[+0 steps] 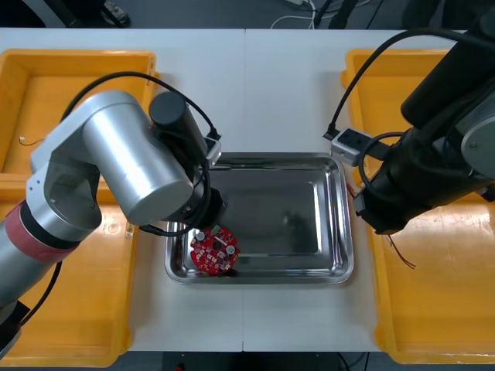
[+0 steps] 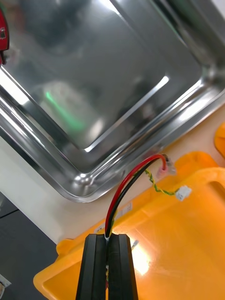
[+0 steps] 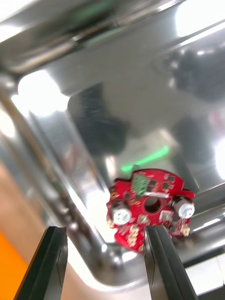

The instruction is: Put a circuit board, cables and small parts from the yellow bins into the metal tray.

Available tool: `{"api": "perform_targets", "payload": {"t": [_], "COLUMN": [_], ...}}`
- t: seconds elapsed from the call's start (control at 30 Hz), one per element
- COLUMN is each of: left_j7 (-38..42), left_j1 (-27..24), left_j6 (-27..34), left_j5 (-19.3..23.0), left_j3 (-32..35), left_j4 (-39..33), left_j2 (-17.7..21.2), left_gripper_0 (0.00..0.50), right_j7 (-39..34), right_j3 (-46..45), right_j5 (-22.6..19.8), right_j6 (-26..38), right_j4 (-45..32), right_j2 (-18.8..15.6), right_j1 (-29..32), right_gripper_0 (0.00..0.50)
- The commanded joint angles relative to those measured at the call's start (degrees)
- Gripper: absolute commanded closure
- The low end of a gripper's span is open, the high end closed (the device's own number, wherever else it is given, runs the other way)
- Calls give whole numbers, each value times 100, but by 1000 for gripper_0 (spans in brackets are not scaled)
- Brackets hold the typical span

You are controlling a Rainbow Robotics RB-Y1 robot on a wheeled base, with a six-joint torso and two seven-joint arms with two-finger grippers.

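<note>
Metal tray [image 1: 280, 199], circuit board [image 1: 214, 250] flat inside

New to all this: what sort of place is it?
Probably a lab bench for sorting electronics: yellow bins flank a metal tray holding a circuit board under the open left gripper; the right gripper grips a cable.

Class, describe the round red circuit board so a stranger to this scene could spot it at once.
Find the shiny metal tray at the table's middle, between the yellow bins. In its near left corner, below the open left gripper, lies the circuit board. It is the tray's one red, round thing; the right gripper, by the tray's right rim, holds a cable instead.
</note>
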Motion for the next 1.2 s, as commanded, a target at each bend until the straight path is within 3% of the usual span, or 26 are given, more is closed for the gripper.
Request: {"api": "perform_targets", "payload": {"t": [0.03, 0.2, 0.5, 0.87, 1.2], "left_j7": [130, -72, -960, -2146, -3078], "left_j1": [-399, -487, -487, -496, -584], "left_j6": [455, 566, 566, 566, 566], "left_j5": [203, 449, 555, 54, -395], "left_j3": [459, 1048, 2094, 2947, 3509], "left_j4": [-236, -236, 63, 845, 1601], "left_j2": [240, 390, 477, 504, 521], "left_gripper_0": [30, 32, 30, 29, 32], "right_j7": [232, 311, 531, 1120, 2227], "right_j3": [518, 799, 1555, 2495, 2557], "right_j5": [301, 582, 1232, 2129, 2226], "right_j6": [29, 3, -349, -893, -1122], "right_j4": [-245, -253, -245, -122, 546], "right_j2": [318, 696, 1004, 1056, 1223], "right_j1": [-299, -334, -528, -528, -519], "right_gripper_0": [500, 500, 500, 500, 500]}}
